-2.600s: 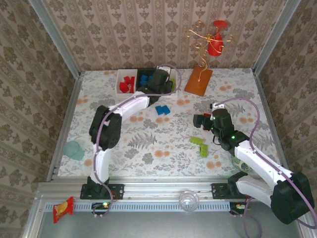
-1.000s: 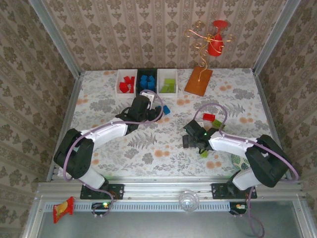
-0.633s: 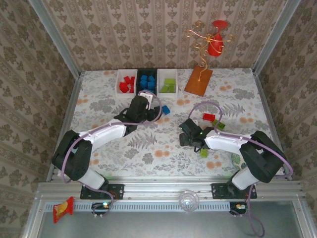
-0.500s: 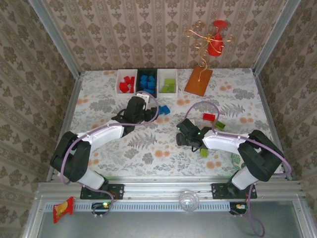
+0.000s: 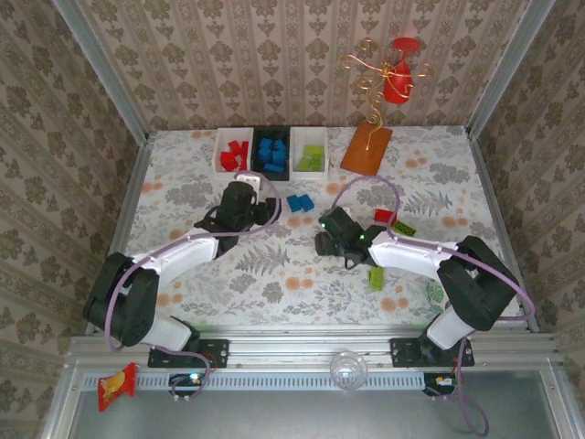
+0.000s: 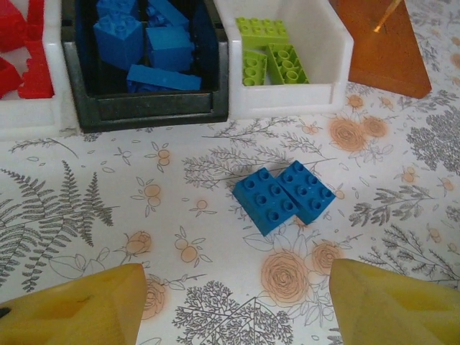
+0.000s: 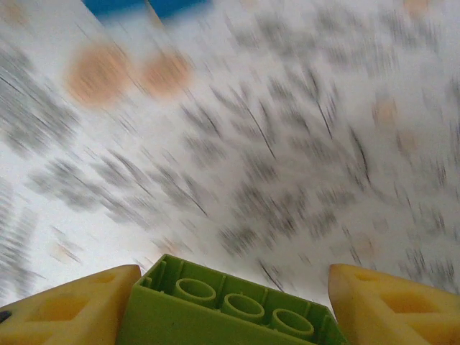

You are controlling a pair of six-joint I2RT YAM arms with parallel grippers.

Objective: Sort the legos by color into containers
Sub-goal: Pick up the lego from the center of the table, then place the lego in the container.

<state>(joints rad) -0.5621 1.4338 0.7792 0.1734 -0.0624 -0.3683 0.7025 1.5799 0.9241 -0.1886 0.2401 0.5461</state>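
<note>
Left tool (image 6: 230, 305): fingers apart, nothing between them, low over the table (image 6: 79, 194). Two blue legos (image 6: 284, 195) lie touching each other just ahead, short of the black bin (image 6: 154, 109). Right tool (image 7: 233, 295): clamped on a lime green lego (image 7: 230, 320), clear of the table.

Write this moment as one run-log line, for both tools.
left tool: open, over table, two loose blue legos ahead | right tool: shut on lime green lego | loose: red lego
</note>
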